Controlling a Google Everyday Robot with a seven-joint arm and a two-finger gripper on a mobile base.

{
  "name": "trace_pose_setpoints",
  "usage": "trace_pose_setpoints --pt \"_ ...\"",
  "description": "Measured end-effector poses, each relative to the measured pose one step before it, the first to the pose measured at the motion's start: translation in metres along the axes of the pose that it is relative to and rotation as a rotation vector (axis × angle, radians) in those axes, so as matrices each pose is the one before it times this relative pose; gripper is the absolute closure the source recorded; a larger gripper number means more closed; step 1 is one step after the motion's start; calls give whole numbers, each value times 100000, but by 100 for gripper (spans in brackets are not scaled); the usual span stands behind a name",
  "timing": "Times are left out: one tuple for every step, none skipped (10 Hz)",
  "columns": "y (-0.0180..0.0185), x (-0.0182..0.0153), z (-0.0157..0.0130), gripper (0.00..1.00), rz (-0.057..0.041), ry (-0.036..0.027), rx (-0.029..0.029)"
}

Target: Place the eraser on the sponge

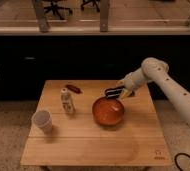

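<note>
My gripper (113, 93) hovers just above the far rim of the orange bowl (108, 112), at the end of the white arm that reaches in from the right. It is shut on the eraser (111, 92), a small black block with white stripes, which it holds clear of the bowl. The sponge is partly hidden; a dark blue pad shows just right of the gripper's fingers.
On the wooden table (88, 147) a white cup (42, 120) stands at the left, with a small pale bottle (66, 100) behind it. A dark red oblong item (73, 88) lies near the far edge. A dark counter runs behind the table.
</note>
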Motion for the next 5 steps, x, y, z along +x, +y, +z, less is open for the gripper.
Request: trace_pose_setpoints --pt "-448 105 -175 100 140 -527 517" --pt "-455 380 -413 100 634 -631 779" --pt "-232 228 -278 100 525 -368 599" --pt "-213 527 -566 100 1345 -544 999" --pt "134 428 -358 100 947 -191 419"
